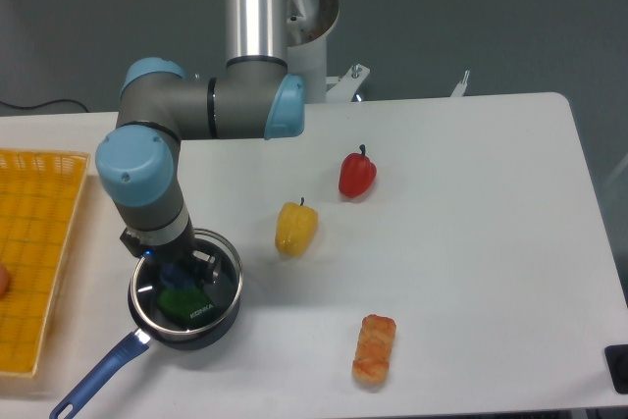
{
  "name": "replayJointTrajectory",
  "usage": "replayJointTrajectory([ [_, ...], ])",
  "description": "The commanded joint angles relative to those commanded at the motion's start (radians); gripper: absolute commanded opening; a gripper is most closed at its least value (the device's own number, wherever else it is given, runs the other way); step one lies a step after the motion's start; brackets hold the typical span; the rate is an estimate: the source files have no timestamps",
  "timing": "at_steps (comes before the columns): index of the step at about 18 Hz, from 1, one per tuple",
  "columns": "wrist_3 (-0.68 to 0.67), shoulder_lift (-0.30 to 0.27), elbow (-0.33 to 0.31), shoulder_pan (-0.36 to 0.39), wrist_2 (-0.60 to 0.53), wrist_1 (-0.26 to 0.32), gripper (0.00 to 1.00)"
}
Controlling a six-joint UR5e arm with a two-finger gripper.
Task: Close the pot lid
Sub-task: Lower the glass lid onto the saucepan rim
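The only text visible is a short line of small white lettering on the glass of the pot lid (188, 287), near its front-right rim. The lid lies near the front-left corner of the table (471, 242). The lettering appears to be a brand mark, and reads "KONKA". No other labels, numbers or signs can be read on the table or on the arm.
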State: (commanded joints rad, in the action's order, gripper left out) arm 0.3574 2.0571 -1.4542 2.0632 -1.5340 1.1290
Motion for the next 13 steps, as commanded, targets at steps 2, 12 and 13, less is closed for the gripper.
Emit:
replayJointTrajectory([
  [2,0.000,0.002,0.000,0.000,-0.002,0.000,0.49],
  [12,-0.021,0.018,0.000,-0.009,-0.005,-0.021,0.49],
  [13,-0.021,0.020,0.000,-0.009,-0.005,-0.023,0.49],
])
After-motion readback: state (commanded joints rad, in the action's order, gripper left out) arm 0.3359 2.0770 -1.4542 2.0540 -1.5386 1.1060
